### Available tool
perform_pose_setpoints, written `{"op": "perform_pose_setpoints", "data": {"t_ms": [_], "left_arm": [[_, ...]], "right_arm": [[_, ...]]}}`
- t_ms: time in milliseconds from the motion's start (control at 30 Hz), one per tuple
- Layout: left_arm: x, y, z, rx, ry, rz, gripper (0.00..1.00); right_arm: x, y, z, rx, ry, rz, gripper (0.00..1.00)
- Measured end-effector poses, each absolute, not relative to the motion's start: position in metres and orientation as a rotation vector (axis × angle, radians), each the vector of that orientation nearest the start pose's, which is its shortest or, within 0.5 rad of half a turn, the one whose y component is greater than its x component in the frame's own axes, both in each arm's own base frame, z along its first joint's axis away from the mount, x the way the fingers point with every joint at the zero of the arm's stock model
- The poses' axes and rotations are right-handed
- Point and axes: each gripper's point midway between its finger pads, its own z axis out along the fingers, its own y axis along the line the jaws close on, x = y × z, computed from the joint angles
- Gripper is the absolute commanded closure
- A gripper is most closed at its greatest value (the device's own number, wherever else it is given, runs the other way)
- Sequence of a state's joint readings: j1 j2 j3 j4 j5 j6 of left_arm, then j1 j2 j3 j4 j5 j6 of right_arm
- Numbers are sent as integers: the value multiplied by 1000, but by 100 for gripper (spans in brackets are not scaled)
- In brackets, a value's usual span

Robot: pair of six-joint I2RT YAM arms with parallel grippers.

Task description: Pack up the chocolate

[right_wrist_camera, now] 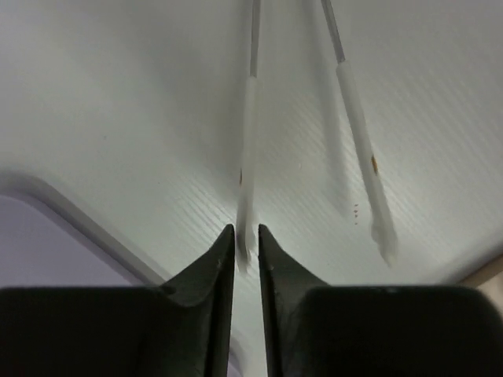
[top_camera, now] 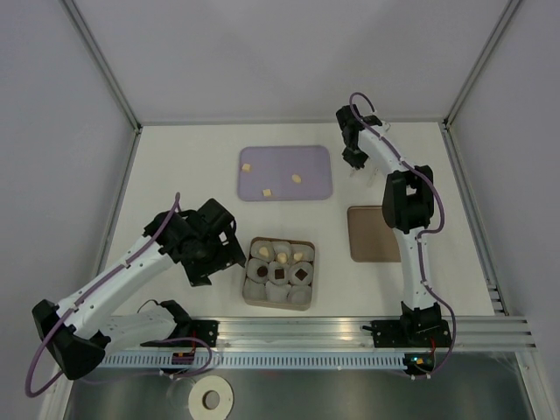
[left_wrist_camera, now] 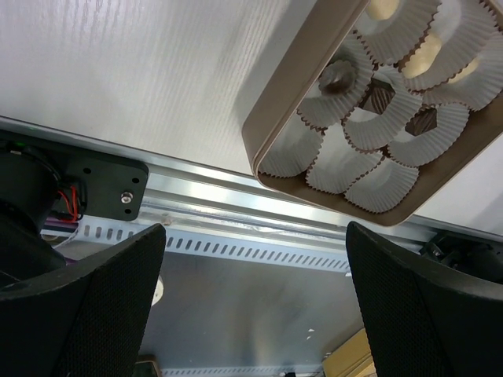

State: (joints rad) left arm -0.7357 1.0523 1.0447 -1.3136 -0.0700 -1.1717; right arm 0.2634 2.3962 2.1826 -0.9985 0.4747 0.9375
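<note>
Three pale cream chocolate pieces [top_camera: 268, 192] lie on a lilac tray [top_camera: 317, 157]. A tan box [top_camera: 312, 271] holds white paper cups, with cream pieces [top_camera: 282, 247] in the far row and dark pieces [top_camera: 280, 273] in the middle row. In the left wrist view the box [left_wrist_camera: 271, 129] shows dark pieces [left_wrist_camera: 380, 96] and cream ones [left_wrist_camera: 428, 51]. My left gripper [top_camera: 229, 255] is open and empty just left of the box, and its jaws stand wide in the left wrist view [left_wrist_camera: 255, 298]. My right gripper [top_camera: 354, 160] is right of the tray, slightly open at the tip of one leg of white-tipped tweezers [right_wrist_camera: 250, 157].
A flat brown square lid [top_camera: 367, 234] lies right of the box, partly under the right arm. The metal rail [top_camera: 350, 331] runs along the table's near edge. White walls enclose the table on three sides.
</note>
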Motion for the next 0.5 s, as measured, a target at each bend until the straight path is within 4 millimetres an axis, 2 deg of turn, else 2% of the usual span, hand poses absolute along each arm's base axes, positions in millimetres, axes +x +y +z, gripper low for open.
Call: {"op": "perform_pose_setpoints", "data": {"t_ms": [33, 67, 133, 167, 233, 267, 400, 467, 500], "left_arm": [[119, -140, 154, -647, 2849, -238, 0], [120, -140, 156, -646, 2838, -237, 1], [124, -139, 158, -646, 2820, -231, 0], [125, -138, 159, -647, 2814, -230, 0], [126, -137, 159, -646, 2806, -221, 1], [127, -137, 158, -646, 2803, -216, 0], [129, -137, 157, -646, 2803, -203, 1], [129, -138, 157, -646, 2800, -207, 0], [130, -138, 157, -645, 2799, -208, 0]], "right_arm": [[523, 91, 57, 968, 2398, -244, 70], [522, 93, 55, 975, 2409, -232, 59], [524, 98, 57, 980, 2406, -186, 47], [524, 101, 59, 965, 2406, -155, 37], [521, 105, 64, 910, 2421, -108, 32], [520, 106, 68, 867, 2429, -88, 25], [527, 110, 101, 662, 2404, 28, 12], [541, 108, 121, 588, 2361, 130, 2], [551, 106, 131, 565, 2334, 199, 2]]}}
